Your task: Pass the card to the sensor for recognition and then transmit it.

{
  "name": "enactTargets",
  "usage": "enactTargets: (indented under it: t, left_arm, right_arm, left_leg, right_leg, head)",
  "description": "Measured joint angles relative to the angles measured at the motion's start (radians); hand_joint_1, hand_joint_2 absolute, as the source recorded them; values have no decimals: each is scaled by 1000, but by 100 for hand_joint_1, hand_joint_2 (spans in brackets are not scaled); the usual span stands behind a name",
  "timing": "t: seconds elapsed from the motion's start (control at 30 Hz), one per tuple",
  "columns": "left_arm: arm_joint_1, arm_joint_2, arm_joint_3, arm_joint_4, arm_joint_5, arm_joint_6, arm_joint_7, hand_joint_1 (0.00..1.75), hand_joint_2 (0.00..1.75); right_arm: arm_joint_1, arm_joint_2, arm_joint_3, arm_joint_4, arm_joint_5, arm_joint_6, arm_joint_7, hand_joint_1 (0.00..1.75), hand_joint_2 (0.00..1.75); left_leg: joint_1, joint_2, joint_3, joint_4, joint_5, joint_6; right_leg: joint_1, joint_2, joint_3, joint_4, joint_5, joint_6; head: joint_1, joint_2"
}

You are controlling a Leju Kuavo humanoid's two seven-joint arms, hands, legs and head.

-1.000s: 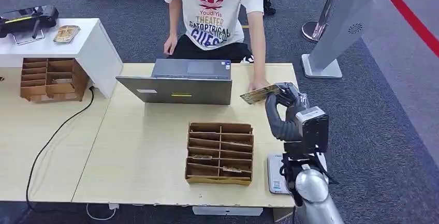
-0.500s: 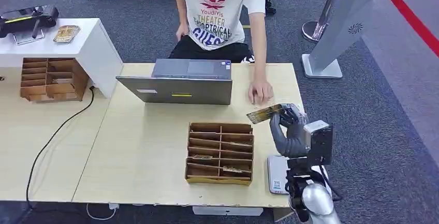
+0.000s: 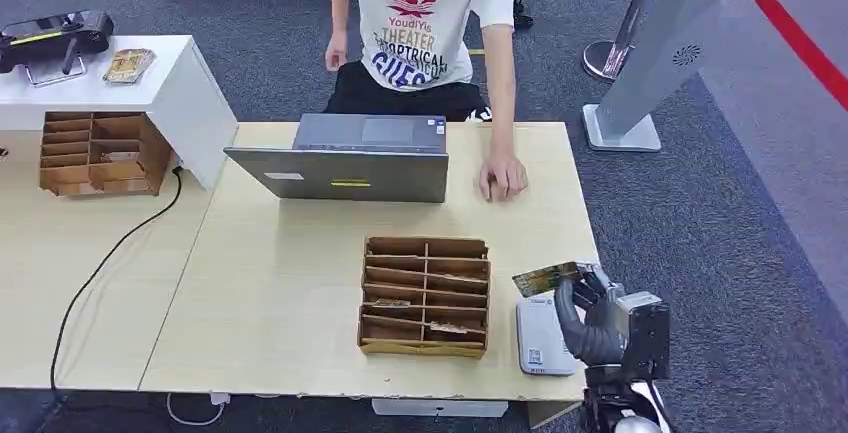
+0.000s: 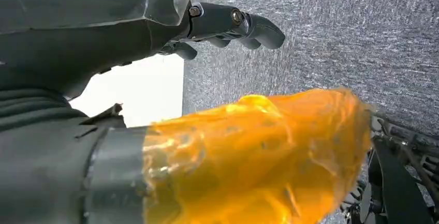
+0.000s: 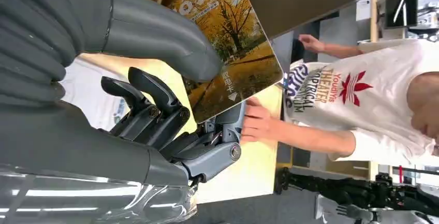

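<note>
While the wooden card rack (image 3: 426, 296) on the pale table (image 3: 270, 293) serves as landmark, entries run left to right:

- One black device (image 3: 55, 31) and one tray of cards (image 3: 128, 64) on a white stand (image 3: 150, 83), far to the rack's left and beyond it.
- One second wooden rack (image 3: 100, 153), far to the landmark's left, against that stand.
- One black cable (image 3: 110, 253), trailing over the table left of the rack.
- One left hand (image 4: 228, 25), seen from its wrist camera over grey carpet: fingers extended, nothing in them.
- One grey laptop (image 3: 345, 161), beyond the rack, lid towards the robot.
- One person (image 3: 425, 23) in a white printed shirt behind the laptop, one hand (image 3: 503, 177) flat on the table beyond the rack and to its right.
- One white sensor pad (image 3: 541, 336), just right of the rack at the table's near edge.
- One card (image 3: 546, 277), autumn-tree print, held tilted above the sensor, apart from it, just right of the rack.
- One right hand (image 3: 590, 318), thumb and fingers pinching that card.
- One grey kiosk stand (image 3: 660, 53), far right, on the carpet.
</note>
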Motion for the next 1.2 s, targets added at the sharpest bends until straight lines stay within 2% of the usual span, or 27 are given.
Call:
enactTargets:
  t: [0.23, 0.5, 0.77, 1.2]
  left_arm:
    - [0, 0, 10, 0, 7, 2, 0, 0, 0]
    - [0, 0, 15, 0, 17, 8, -2, 0, 0]
    - [0, 0, 24, 0, 27, 8, -3, 0, 0]
    - [0, 0, 32, 0, 31, 4, -9, 0, 0]
  right_arm:
    - [28, -17, -13, -11, 13, 3, 0, 175, 175]
    - [33, -58, -13, -21, 158, -35, 34, 175, 175]
    - [22, -102, 3, -17, 330, -55, 125, 175, 175]
    - [-13, -153, 41, 34, 508, -86, 213, 175, 175]
  left_leg:
    - [0, 0, 0, 0, 0, 0]
    - [0, 0, 0, 0, 0, 0]
    - [0, 0, 0, 0, 0, 0]
    - [0, 0, 0, 0, 0, 0]
  right_leg:
    - [0, 0, 0, 0, 0, 0]
    - [0, 0, 0, 0, 0, 0]
    - [0, 0, 0, 0, 0, 0]
    - [0, 0, 0, 0, 0, 0]
  head:
    - [0, 0]
    - [0, 0]
    - [0, 0]
    - [0, 0]
